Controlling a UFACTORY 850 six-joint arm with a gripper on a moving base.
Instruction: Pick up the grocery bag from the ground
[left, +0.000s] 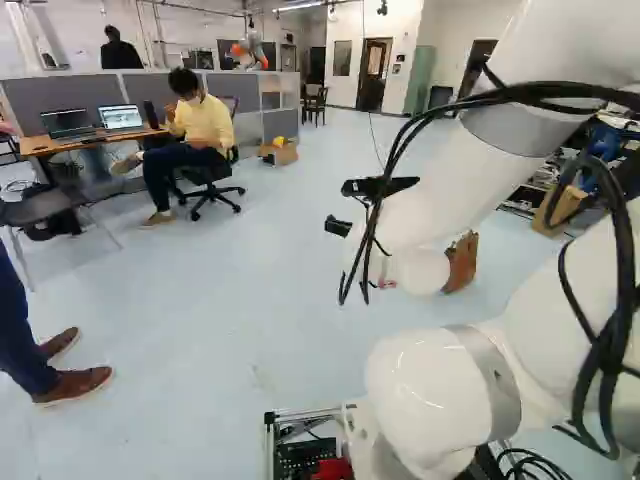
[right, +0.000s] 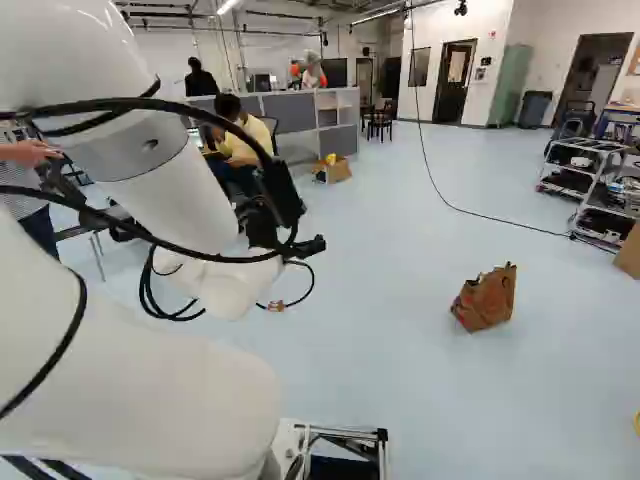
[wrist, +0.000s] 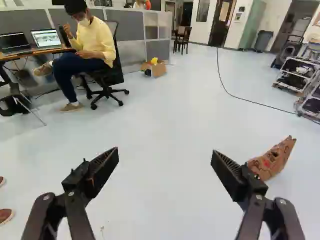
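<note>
One brown bag (right: 486, 298) stands on the floor (right: 400, 350), outside the gripper (left: 337, 206), whose two fingers are spread wide, floor showing between them. In the wrist view the bag lies beyond one finger, which covers part of it. Both base views show the gripper left of the bag. In the right base view, a cable (right: 500, 218) runs past the bag; farther off are a box (right: 336, 172) to the bag's left and a cart (right: 603, 146) to its right.
</note>
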